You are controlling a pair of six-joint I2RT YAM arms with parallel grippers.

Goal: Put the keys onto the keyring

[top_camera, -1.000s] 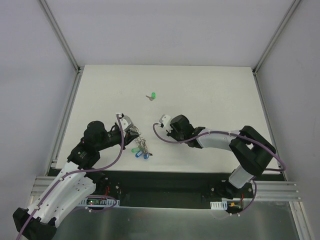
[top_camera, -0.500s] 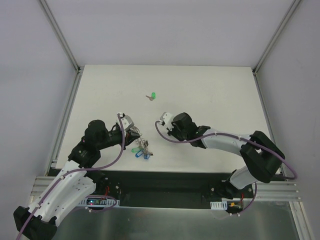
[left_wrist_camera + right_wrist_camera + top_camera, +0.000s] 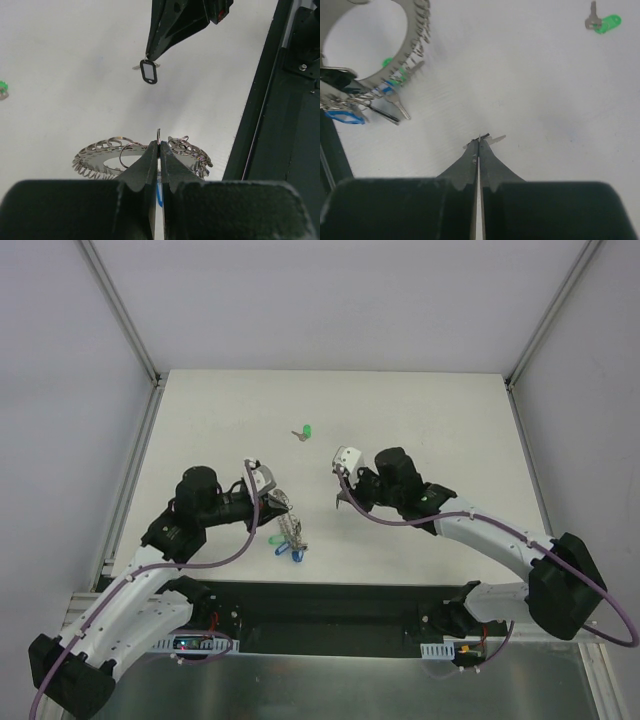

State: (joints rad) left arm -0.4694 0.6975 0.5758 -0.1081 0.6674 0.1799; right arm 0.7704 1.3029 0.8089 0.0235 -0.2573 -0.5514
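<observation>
The keyring (image 3: 100, 157) is a flat grey metal ring with wire loops round its rim, tilted up off the table. My left gripper (image 3: 159, 145) is shut on one upright loop of it (image 3: 283, 508). Blue and green keys (image 3: 347, 116) hang from its lower rim (image 3: 285, 548). My right gripper (image 3: 479, 140) is shut on a black-headed key (image 3: 148, 71), which hangs from its tips above the table, to the right of the keyring (image 3: 290, 530). The key's metal blade (image 3: 495, 138) and the edge of its black head show in the right wrist view. A loose green key (image 3: 304, 431) lies farther back.
The black base rail (image 3: 280, 125) runs along the table's near edge, on the near side of the keyring. Metal frame posts (image 3: 130, 330) stand at the back corners. White tabletop (image 3: 430, 420) stretches behind and to the right of both grippers.
My right gripper has finished shutting on the black key and lifted it off the table. My left gripper has shifted slightly right with the keyring.
</observation>
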